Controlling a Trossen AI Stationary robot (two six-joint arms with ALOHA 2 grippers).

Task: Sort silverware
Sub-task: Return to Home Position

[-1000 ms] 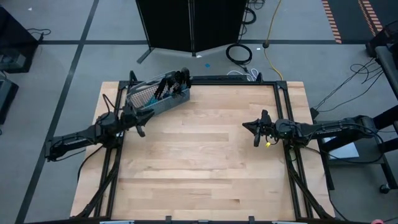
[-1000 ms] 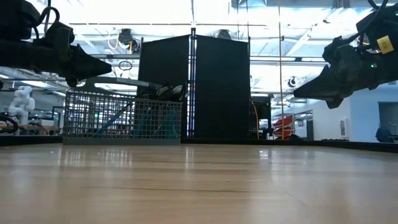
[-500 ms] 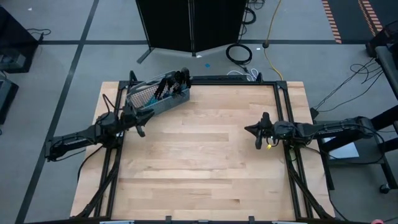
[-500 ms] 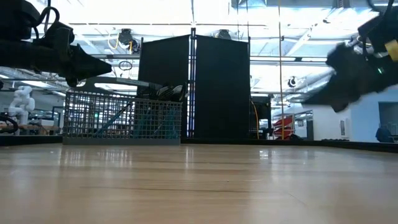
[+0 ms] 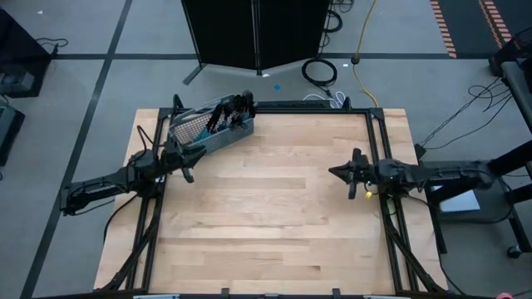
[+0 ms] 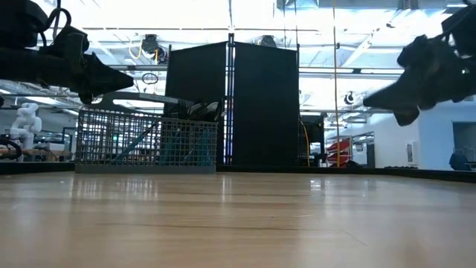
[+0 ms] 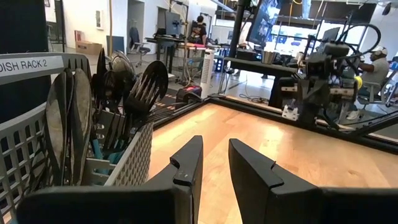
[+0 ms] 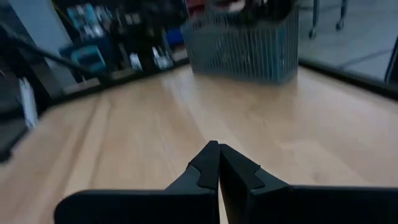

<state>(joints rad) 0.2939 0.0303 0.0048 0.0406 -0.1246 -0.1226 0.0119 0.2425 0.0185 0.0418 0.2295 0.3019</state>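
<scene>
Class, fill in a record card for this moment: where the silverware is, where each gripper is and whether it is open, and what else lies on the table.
Silverware: standing in the basket, heads up
Basket: far left corner of the table
Left gripper: open, empty, beside the basket
Right gripper: shut, empty, raised near the table's right edge
Loose silverware on table: none seen

Overhead straight down, table-level across, sharing the basket [image 5: 189,129]
</scene>
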